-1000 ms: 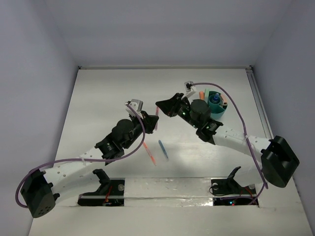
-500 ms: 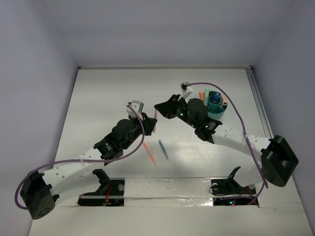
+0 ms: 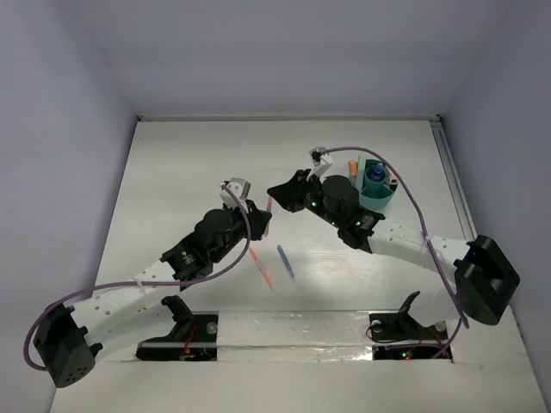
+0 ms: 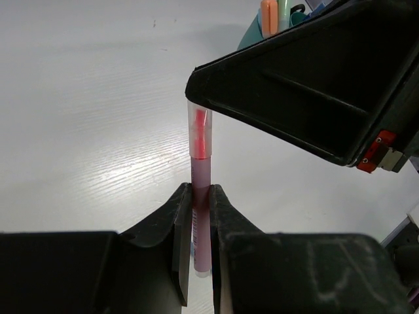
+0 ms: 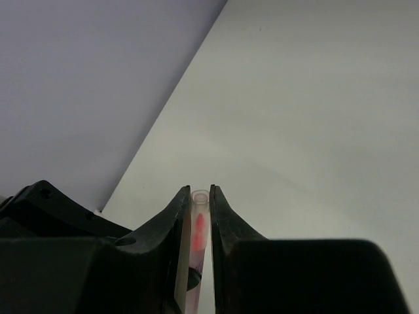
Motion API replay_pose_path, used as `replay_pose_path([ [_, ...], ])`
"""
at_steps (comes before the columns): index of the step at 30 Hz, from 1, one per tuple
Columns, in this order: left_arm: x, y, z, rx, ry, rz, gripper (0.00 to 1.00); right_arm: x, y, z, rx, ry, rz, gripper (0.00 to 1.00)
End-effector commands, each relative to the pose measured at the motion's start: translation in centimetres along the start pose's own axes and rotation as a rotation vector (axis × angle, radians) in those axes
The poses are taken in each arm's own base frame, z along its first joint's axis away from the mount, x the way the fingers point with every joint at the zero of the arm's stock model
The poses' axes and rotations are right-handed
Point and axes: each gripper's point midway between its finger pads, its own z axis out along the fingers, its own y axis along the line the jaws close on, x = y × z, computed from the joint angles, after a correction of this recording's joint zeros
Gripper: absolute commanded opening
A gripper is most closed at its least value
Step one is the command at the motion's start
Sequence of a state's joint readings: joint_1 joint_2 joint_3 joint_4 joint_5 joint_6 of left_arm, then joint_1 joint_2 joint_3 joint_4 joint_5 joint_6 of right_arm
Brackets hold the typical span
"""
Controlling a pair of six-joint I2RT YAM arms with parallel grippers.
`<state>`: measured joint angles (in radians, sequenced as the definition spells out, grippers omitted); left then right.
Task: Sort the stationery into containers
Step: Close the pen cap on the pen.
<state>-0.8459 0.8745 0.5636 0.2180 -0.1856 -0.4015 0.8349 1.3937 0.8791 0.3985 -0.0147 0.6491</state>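
A pink marker with a clear cap (image 4: 200, 167) is clamped upright in my left gripper (image 4: 201, 190), above the table's middle (image 3: 270, 205). My right gripper (image 5: 200, 193) has its two fingers pressed on the marker's clear cap (image 5: 199, 222), so both grippers (image 3: 265, 215) (image 3: 277, 191) hold it at once. The teal organiser cup (image 3: 377, 191) stands behind the right wrist, with an orange marker, a green marker and a blue-capped bottle (image 3: 374, 176) in it. An orange pen (image 3: 263, 268) and a blue pen (image 3: 285, 261) lie on the table near the front.
The white table (image 3: 189, 163) is walled at the back and both sides. The arm bases and a foil-taped strip (image 3: 293, 327) run along the near edge. The cup's rim and an orange marker (image 4: 269, 13) show at the top of the left wrist view.
My right gripper still sits on the marker's cap. The left arm has shifted slightly.
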Motion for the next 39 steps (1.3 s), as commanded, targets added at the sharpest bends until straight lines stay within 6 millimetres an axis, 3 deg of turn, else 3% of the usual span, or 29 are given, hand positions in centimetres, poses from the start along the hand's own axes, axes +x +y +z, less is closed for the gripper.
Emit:
replay_pose_path([
  [1,-10.5,-2.6,-0.7,0.075,-0.331,-0.085,0.0,6.7,-0.2,-1.8,0.009,0.231,-0.087,0.0],
  [8,-11.1,-2.7,-0.8,0.105,-0.338,-0.096,0.0,9.0,-0.1,-1.8,0.083,0.257,-0.206,0.0],
  [13,-12.6,-3.0,-2.0,0.119,-0.372,-0.104,0.0,10.0,-1.6,-1.2,0.141,0.259,-0.226,0.0],
  [17,-12.8,-2.6,-2.6,0.101,-0.385,-0.106,0.0,9.6,-2.4,-1.4,0.186,0.23,-0.222,0.0],
  [25,-11.2,-2.6,-2.0,0.118,-0.344,-0.113,0.0,8.0,-1.9,-1.8,0.193,0.184,-0.205,0.0],
  [28,-10.9,-2.9,-2.0,0.14,-0.332,-0.107,0.0,7.9,-1.4,-1.7,0.179,0.186,-0.194,0.13],
  [29,-10.8,-3.0,-1.9,0.145,-0.328,-0.105,0.0,7.7,-1.1,-1.5,0.171,0.182,-0.192,0.24],
  [32,-9.9,-3.4,-1.6,0.176,-0.302,-0.103,0.0,7.2,-0.7,-1.5,0.163,0.169,-0.191,0.36],
  [39,-9.2,-4.0,-1.3,0.215,-0.282,-0.113,0.0,6.6,-0.3,-1.3,0.163,0.156,-0.193,0.42],
])
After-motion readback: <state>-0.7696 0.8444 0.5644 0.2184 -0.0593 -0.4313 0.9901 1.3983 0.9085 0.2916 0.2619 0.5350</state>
